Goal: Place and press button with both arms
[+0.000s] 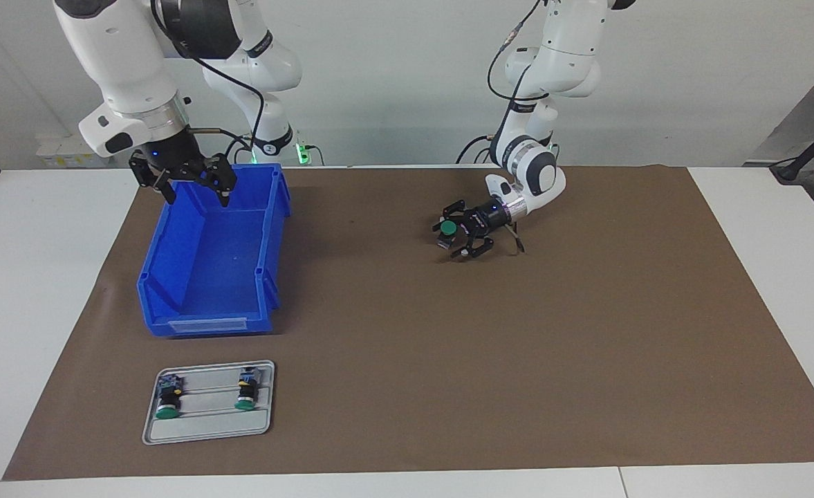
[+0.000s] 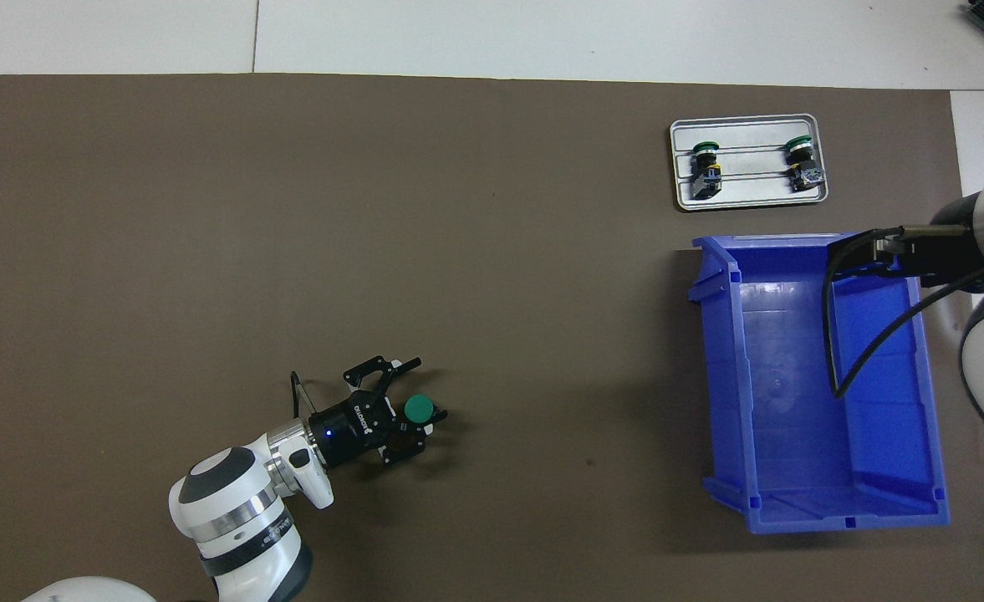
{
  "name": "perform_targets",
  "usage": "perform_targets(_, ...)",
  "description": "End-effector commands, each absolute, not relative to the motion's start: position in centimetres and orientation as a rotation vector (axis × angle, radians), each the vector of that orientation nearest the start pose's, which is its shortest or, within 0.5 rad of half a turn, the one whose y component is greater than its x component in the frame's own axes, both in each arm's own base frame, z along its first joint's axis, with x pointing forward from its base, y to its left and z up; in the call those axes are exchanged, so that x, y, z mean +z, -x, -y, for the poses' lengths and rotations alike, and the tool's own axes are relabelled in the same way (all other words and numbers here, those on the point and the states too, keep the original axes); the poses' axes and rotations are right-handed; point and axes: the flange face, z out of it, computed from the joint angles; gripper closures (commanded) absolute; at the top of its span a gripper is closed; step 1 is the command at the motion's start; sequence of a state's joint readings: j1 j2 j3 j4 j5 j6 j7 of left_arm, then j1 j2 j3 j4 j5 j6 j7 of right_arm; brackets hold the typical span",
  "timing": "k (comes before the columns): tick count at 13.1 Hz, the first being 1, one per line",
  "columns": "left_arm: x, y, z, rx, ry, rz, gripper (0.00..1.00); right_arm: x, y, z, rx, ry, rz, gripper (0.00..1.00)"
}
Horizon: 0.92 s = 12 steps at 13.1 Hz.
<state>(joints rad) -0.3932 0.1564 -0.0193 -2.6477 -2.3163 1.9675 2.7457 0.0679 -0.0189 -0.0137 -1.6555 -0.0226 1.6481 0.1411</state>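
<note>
Facing view has the button (image 1: pixel 448 226) sitting a bit above the middle of the frame, green cap pointing up, on the brown mat (image 1: pixel 517 360) that covers the table (image 1: pixel 33 290). The left claw (image 1: pixel 454 234) lies low and sideways around it, fingers spread wide on either side, so I don't think it's pinching the thing. My guess is cap-up out in the open is deliberate, so something can come straight down and press it. The right claw (image 1: pixel 196 185) hangs in the upper left of the frame over the top edge of the blue bin (image 1: pixel 213 325), also wide apart and carrying nothing, basically waiting. It's probably the presser, and it'd have to swing clear across to mid-frame. Two more buttons (image 1: pixel 167 399) lie on their sides in the grey tray (image 1: pixel 206 432) down in the lower left corner, parked as spares I reckon.
</note>
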Motion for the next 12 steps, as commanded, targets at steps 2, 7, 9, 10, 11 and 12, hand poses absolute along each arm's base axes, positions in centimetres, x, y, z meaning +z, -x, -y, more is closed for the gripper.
perform_targets(2, 19.7, -34.8, 20.8, 1.371, -1.649, 1.033, 0.07, 60.2, -55.0, -2.5, -0.007, 3.155, -0.124, 0.00)
perform_targets(7, 19.4, -34.1, 21.2, 1.350, -1.651, 1.052, 0.02, 60.2, -55.0, -2.6, -0.007, 3.155, -0.122, 0.00)
perform_targets(9, 19.3, -34.0, 21.1, 1.345, -1.660, 1.055, 0.01, 60.2, -55.0, -2.5, -0.007, 3.155, -0.124, 0.00)
perform_targets(10, 19.3, -34.0, 21.1, 1.343, -1.660, 1.056, 0.01, 60.2, -55.0, -2.6, -0.007, 3.155, -0.119, 0.00)
perform_targets(11, 19.3, -33.9, 21.3, 1.337, -1.660, 1.063, 0.01, 60.2, -55.0, -2.6, -0.007, 3.155, -0.122, 0.00)
perform_targets(12, 19.1, -33.8, 21.2, 1.331, -1.670, 1.066, 0.01, 60.2, -55.0, -2.6, -0.007, 3.155, -0.122, 0.00)
